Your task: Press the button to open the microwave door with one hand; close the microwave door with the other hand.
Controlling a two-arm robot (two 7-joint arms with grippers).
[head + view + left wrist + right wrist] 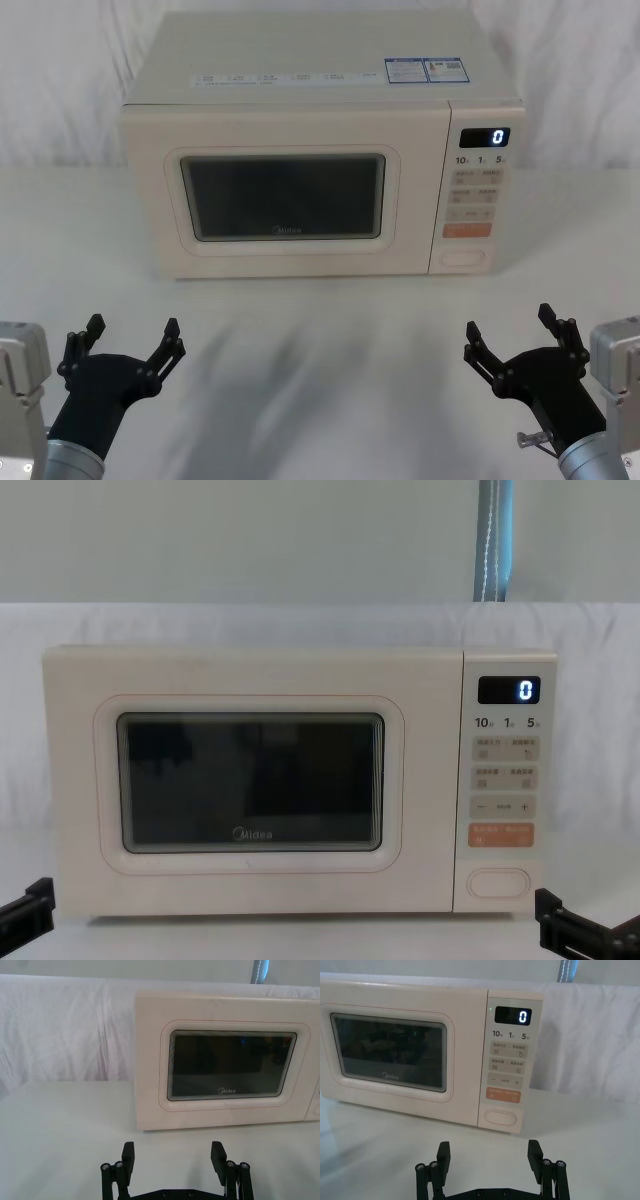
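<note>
Nearest me, I see the left gripper (pixel 132 339) low at the table's (pixel 320 350) left front, fingers spread apart, holding nothing. The right gripper (pixel 510 332) sits at the right front, fingers likewise apart. Beyond both, well apart from them, the microwave door (pixel 285 195) stands shut. The button (pixel 466 257) lies at the control panel's (pixel 477 190) bottom, under the orange key (pixel 467 230).

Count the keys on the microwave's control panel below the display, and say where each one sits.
7. Four small beige keys form two rows of two, a wide minus/plus bar lies below them, then the orange key, and the button at the bottom.
</note>
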